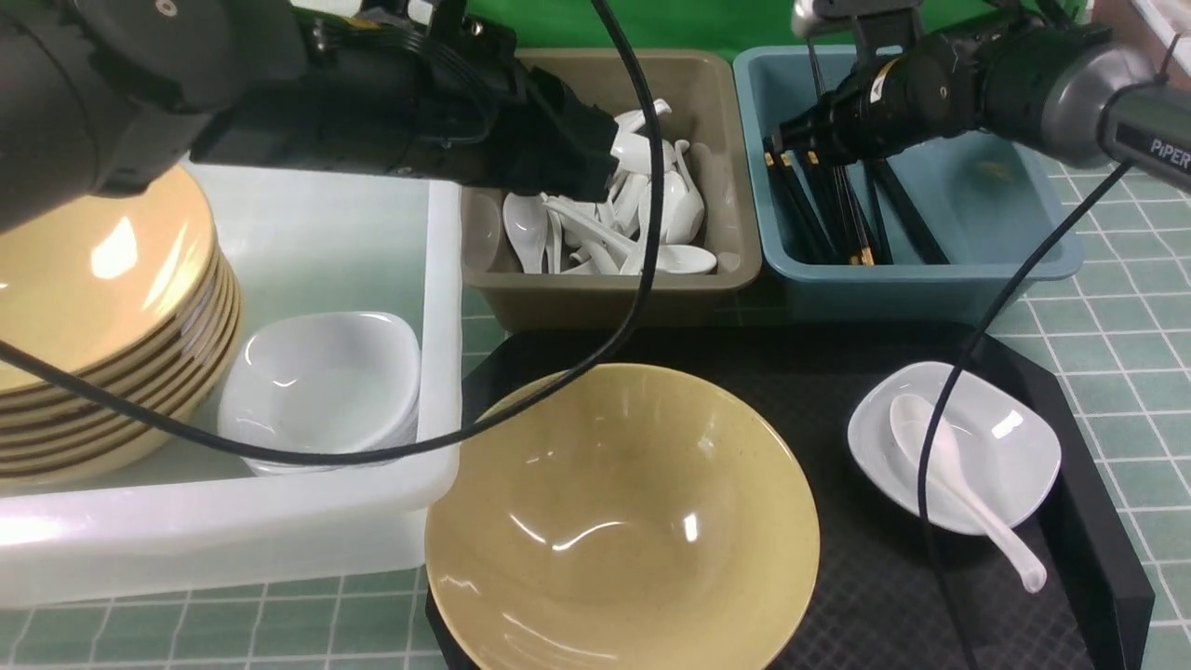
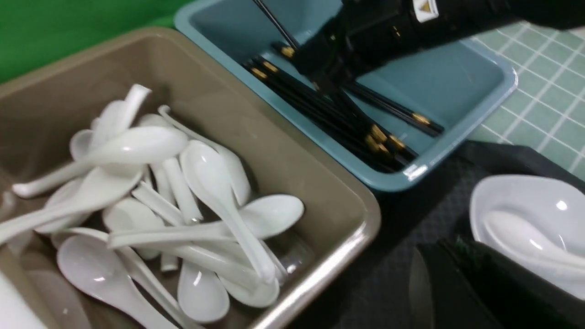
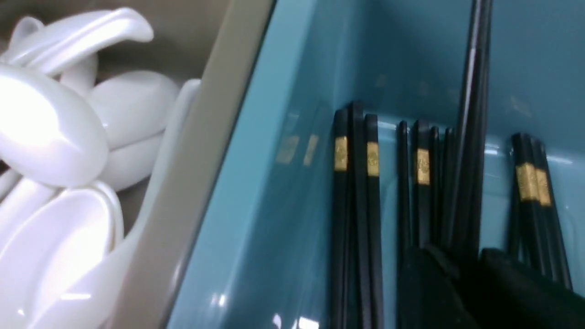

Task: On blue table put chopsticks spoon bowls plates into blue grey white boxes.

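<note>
My right gripper point(image 1: 780, 141) is opening around black chopsticks point(image 3: 470, 137) that stand tilted, tips down, inside the blue box point(image 1: 916, 284), where several more chopsticks point(image 1: 823, 219) lie. My left gripper point(image 1: 600, 167) hangs over the grey box point(image 1: 605, 293) of white spoons point(image 1: 605, 233); its jaws look shut and empty point(image 2: 452, 278). A yellow bowl point(image 1: 623, 521) sits on the black tray point(image 1: 875, 596). Beside it is a white plate point(image 1: 1005, 437) with a spoon point(image 1: 958, 489) in it. The white box point(image 1: 445, 279) holds stacked yellow bowls point(image 1: 93, 326) and plates point(image 1: 321, 386).
The three boxes stand side by side on the tiled blue table point(image 1: 1117, 335), behind and left of the black tray. Cables point(image 1: 642, 233) from both arms hang across the grey box and the white plate. A green backdrop is behind the boxes.
</note>
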Robot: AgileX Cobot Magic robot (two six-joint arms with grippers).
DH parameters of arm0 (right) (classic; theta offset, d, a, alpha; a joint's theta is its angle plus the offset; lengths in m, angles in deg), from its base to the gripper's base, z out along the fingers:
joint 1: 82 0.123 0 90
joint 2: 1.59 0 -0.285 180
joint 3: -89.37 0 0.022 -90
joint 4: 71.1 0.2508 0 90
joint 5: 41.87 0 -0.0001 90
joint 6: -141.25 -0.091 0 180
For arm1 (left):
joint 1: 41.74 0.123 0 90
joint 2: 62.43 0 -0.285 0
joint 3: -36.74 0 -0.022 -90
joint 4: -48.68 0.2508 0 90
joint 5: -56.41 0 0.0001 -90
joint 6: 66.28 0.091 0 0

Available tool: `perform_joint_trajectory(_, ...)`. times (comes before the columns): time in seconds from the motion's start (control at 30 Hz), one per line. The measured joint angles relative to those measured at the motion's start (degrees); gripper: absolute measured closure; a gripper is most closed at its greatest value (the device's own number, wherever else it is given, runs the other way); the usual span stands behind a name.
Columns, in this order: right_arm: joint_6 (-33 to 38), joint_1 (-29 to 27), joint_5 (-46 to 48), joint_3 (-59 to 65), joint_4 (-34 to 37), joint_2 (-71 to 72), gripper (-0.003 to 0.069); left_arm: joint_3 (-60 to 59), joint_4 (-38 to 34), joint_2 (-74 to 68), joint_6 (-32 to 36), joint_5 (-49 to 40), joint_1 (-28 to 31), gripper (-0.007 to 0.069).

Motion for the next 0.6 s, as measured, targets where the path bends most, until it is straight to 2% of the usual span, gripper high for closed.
perform_joint_trajectory(0.07,-0.32,0.00,4.42,-1.98,0.06,0.14,0.0398,0.00,0.11,0.54,0.00,-1.04,0.00,0.0623)
perform_joint_trajectory(0.1,-0.35,0.00,4.42,-2.23,0.06,0.21,0.0398,0.00,0.25,0.65,0.00,-1.14,0.00,0.0623)
perform_joint_trajectory(0.2,-0.21,0.00,18.12,-7.85,0.11,2.42,0.0270,0.00,1.32,3.83,0.86,-2.02,0.00,0.0623)
perform_joint_trajectory(0.23,-0.10,0.00,18.90,-8.24,0.11,2.61,0.0264,0.00,1.32,4.10,0.99,-2.02,0.00,0.0623)
perform_joint_trajectory(0.3,3.15,0.00,28.82,-12.90,0.15,5.02,0.0213,0.00,1.98,7.77,2.38,-2.16,0.00,0.0623)
perform_joint_trajectory(0.4,9.31,0.12,39.53,-17.48,0.36,8.08,0.0191,0.11,2.93,11.68,3.08,-3.71,0.00,0.0623)
perform_joint_trajectory(0.6,13.80,0.56,43.12,-10.76,6.78,18.40,0.0188,0.18,3.26,17.22,3.26,-12.19,0.00,0.0623)
